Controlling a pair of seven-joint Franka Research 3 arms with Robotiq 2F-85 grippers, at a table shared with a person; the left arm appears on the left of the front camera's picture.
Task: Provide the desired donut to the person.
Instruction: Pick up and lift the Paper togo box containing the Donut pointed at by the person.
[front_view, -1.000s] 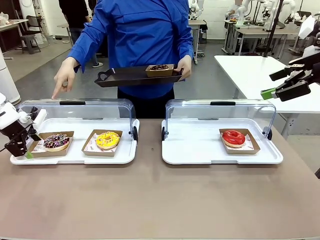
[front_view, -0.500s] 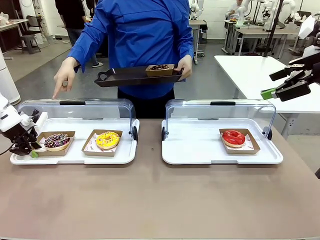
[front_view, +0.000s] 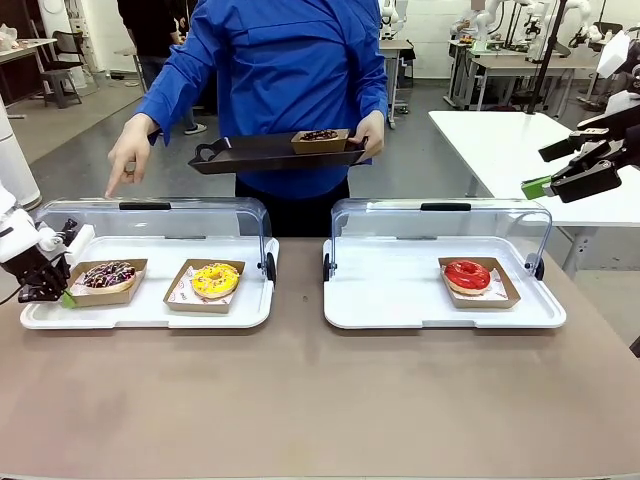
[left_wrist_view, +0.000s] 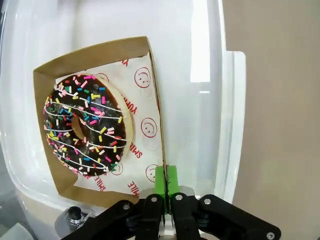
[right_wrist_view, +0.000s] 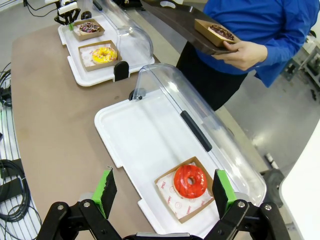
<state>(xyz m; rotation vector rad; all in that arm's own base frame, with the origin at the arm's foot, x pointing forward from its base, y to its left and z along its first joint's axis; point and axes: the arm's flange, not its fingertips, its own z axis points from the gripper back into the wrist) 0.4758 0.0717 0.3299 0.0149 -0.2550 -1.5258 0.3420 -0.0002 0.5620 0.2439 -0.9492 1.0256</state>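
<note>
A brown table (front_view: 300, 400) lies between me and the person (front_view: 280, 70) in the blue coat, with grey floor and white benches behind. Two white trays sit on it side by side, each with its clear lid swung up toward the far edge.

On the left tray (front_view: 150, 318) a sprinkle donut (left_wrist_view: 85, 125) (chocolate icing, white stripes, coloured bits) lies in an open brown box (left_wrist_view: 100, 55) at the tray's outer end. A yellow donut (front_view: 215, 279) sits in its own box just beside it. My left gripper (left_wrist_view: 166, 175) is down at the outer end of that tray, its green pads pressed together on the thin side wall of the sprinkle donut's box, near a corner. The pads touch the cardboard, not the donut.

On the right tray (front_view: 400, 310) a red donut (front_view: 466, 274) rests in a box near the outer end. My right gripper (front_view: 533, 170) hangs high above and beyond that end, well clear of the table, its fingers spread wide and holding nothing.

One hand (front_view: 128, 158) of the person points a finger down at the left lid (front_view: 200, 215), over the sprinkle donut's end. The other hand (front_view: 368, 132) holds a black tray (front_view: 260, 152) at waist height, and a boxed dark donut (front_view: 320, 135) sits on it.
</note>
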